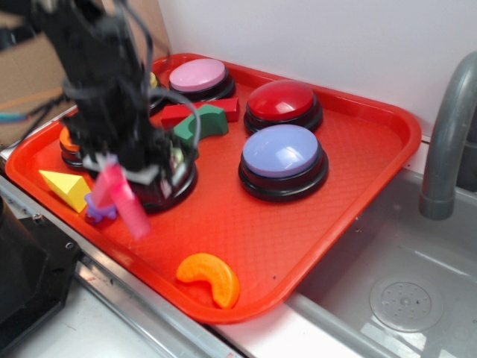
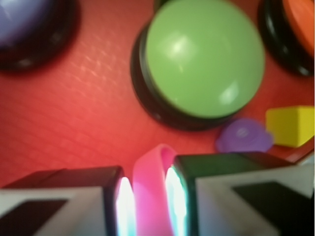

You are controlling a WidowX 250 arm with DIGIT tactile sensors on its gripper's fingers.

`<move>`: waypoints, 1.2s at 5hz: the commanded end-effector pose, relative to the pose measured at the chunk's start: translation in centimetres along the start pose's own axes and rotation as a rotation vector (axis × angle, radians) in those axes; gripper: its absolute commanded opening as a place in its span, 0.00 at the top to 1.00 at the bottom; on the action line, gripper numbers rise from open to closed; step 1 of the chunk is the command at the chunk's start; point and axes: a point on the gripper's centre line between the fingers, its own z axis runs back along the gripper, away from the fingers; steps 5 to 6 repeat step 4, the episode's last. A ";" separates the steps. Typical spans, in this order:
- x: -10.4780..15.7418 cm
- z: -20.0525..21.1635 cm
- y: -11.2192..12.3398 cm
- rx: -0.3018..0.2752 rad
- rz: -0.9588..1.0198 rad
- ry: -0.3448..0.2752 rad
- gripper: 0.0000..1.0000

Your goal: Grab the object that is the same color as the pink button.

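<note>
My gripper (image 1: pixel 115 179) is shut on the bent pink toy, which hangs tilted from the jaws above the red tray (image 1: pixel 358 194) at its front left. In the wrist view the pink toy (image 2: pixel 147 191) sits pinched between my two fingers (image 2: pixel 211 196), above the tray floor. The pink button (image 1: pixel 197 75) with its pale pink dome stands at the tray's back left, behind my arm. The toy's bend shows just below the jaws.
A small purple toy (image 1: pixel 99 209) and a yellow wedge (image 1: pixel 67 188) lie just left of the pink toy. A green button (image 2: pixel 204 56) sits under my arm. A lavender-blue button (image 1: pixel 283 153), a dark red button (image 1: pixel 283 102), an orange crescent (image 1: pixel 211 278) and a sink faucet (image 1: pixel 447 142) are nearby.
</note>
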 end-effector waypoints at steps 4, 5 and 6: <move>8.9 12.6 4.2 -0.082 -0.106 -0.098 1.00; 8.9 12.6 4.2 -0.082 -0.106 -0.098 1.00; 8.9 12.6 4.2 -0.082 -0.106 -0.098 1.00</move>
